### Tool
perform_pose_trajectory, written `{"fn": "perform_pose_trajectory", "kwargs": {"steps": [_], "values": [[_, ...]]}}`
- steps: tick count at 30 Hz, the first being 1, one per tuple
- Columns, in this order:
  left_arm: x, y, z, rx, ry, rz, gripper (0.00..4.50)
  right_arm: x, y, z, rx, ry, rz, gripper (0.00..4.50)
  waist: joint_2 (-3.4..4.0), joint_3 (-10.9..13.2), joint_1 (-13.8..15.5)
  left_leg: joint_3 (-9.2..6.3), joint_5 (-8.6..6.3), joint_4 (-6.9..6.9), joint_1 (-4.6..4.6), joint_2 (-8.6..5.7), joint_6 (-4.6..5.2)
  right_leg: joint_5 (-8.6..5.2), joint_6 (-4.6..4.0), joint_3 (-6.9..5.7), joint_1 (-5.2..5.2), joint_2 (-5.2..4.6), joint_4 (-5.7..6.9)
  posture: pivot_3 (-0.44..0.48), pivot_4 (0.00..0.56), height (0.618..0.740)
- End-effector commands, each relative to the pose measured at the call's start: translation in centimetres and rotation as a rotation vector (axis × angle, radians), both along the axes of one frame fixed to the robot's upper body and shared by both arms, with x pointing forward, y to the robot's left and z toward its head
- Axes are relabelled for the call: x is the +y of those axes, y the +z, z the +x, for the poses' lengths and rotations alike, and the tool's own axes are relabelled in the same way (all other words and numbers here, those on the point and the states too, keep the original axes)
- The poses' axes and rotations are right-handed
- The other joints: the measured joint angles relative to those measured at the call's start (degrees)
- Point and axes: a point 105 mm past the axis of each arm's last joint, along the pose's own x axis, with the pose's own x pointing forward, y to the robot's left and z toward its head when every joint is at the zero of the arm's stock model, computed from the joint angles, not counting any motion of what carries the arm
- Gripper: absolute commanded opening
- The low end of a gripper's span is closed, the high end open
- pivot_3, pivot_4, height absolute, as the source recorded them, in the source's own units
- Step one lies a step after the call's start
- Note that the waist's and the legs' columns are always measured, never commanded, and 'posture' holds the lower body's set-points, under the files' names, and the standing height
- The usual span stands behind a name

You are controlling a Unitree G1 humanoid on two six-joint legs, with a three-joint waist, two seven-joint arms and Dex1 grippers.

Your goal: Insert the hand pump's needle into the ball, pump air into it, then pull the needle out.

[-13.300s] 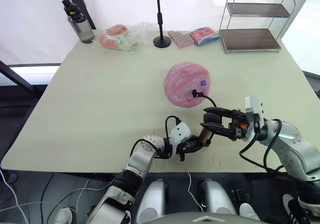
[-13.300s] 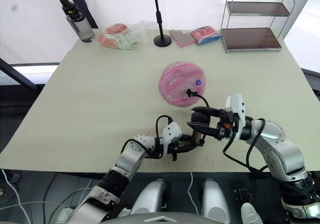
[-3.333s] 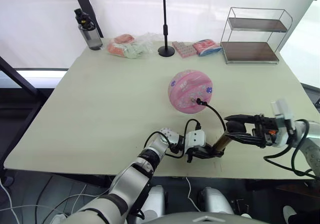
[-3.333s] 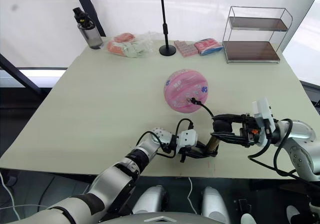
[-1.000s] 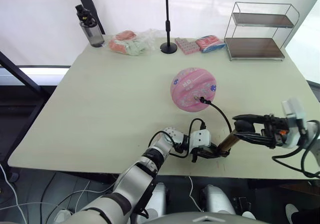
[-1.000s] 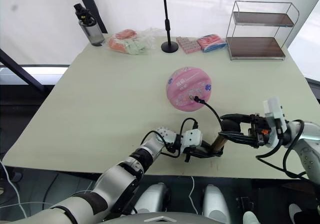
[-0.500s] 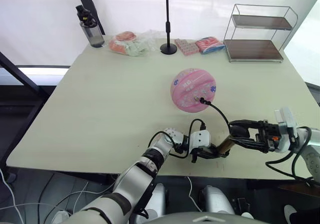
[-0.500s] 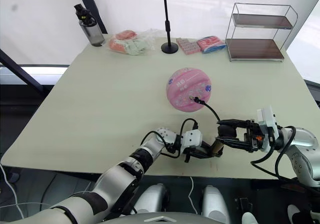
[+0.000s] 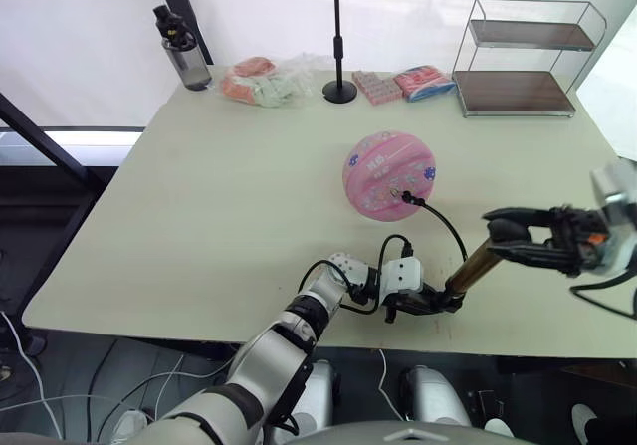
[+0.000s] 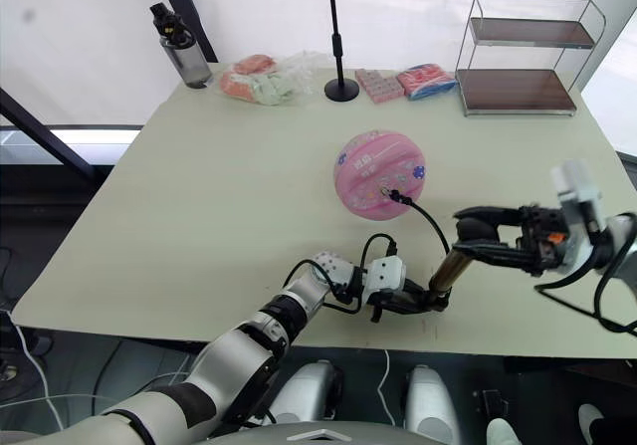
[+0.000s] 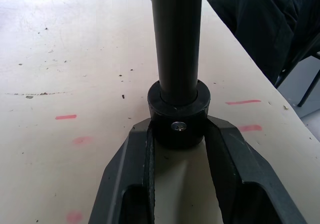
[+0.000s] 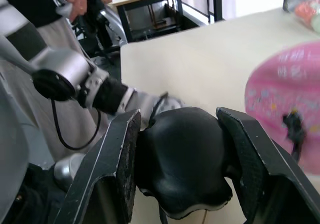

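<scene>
The robot's left arm reaches in from the lower middle of the head views, forearm low and angled toward the right. Its left gripper (image 9: 430, 301) sits at the lower centre, both black fingers (image 11: 131, 159) pressed against the black base cap of the hand pump (image 9: 468, 271). The right arm enters from the right edge, stretched leftward. Its right gripper (image 9: 503, 234) is at the middle right, fingers (image 12: 119, 156) clamped on either side of the pump's rounded black knob.

Needle (image 9: 399, 196) too small to resolve where the hose meets the ball (image 9: 390, 175). Hand pump (image 9: 468, 272) base cap — partly hidden between left gripper (image 11: 177, 134) fingers; knob covered by right gripper (image 12: 180, 169).
</scene>
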Motion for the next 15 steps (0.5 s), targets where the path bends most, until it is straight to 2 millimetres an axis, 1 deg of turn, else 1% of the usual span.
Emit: {"fn": "perform_pose_trajectory", "kwargs": {"steps": [1,2,6,8,11,15], "values": [[0.8,-2.4,-1.7,0.068,-0.044,0.092,1.16,-0.9,5.6,-0.4,-0.176,-0.040,0.038,1.92,0.00,0.00,0.00,-0.03,0.00,0.03,-0.05,0.00,0.00,0.00,0.00,-0.02,-0.03,0.00,0.00,0.000,0.150,0.740],[0.7,-2.4,-1.7,0.068,-0.044,0.092,1.16,-0.9,6.3,-0.5,-0.181,-0.038,0.044,1.92,0.14,0.06,-0.05,-0.05,0.00,0.03,-0.07,-0.01,0.00,0.00,0.00,-0.04,-0.04,0.00,0.00,0.000,0.150,0.740],[0.6,-2.4,-1.7,0.068,-0.045,0.091,1.16,-1.1,8.8,-1.0,-0.202,-0.023,0.065,1.92,0.18,0.08,0.07,-0.08,0.02,0.06,-0.27,-0.08,-0.01,0.02,0.02,-0.07,-0.20,-0.06,0.02,0.000,0.150,0.740],[0.6,-2.4,-1.7,0.067,-0.046,0.090,1.16,-1.2,9.6,-1.2,-0.209,-0.018,0.071,1.92,0.17,0.09,0.11,-0.08,0.02,0.06,-0.27,-0.10,-0.01,0.02,0.02,-0.07,-0.21,-0.09,0.02,0.000,0.150,0.740],[0.5,-2.4,-1.8,0.069,-0.047,0.088,1.16,-1.3,10.4,-1.4,-0.216,-0.020,0.084,1.92,0.08,0.22,-0.03,-0.11,0.01,0.06,-0.35,-0.10,-0.01,0.01,0.02,-0.09,-0.26,-0.09,0.02,0.000,0.150,0.740],[0.5,-2.4,-1.8,0.070,-0.047,0.089,1.16,-1.3,10.4,-1.4,-0.208,-0.015,0.075,1.92,0.08,0.23,-0.15,-0.03,0.02,0.05,-0.52,-0.11,-0.01,0.02,0.03,-0.04,-0.52,-0.10,0.12,0.000,0.150,0.740]]}}
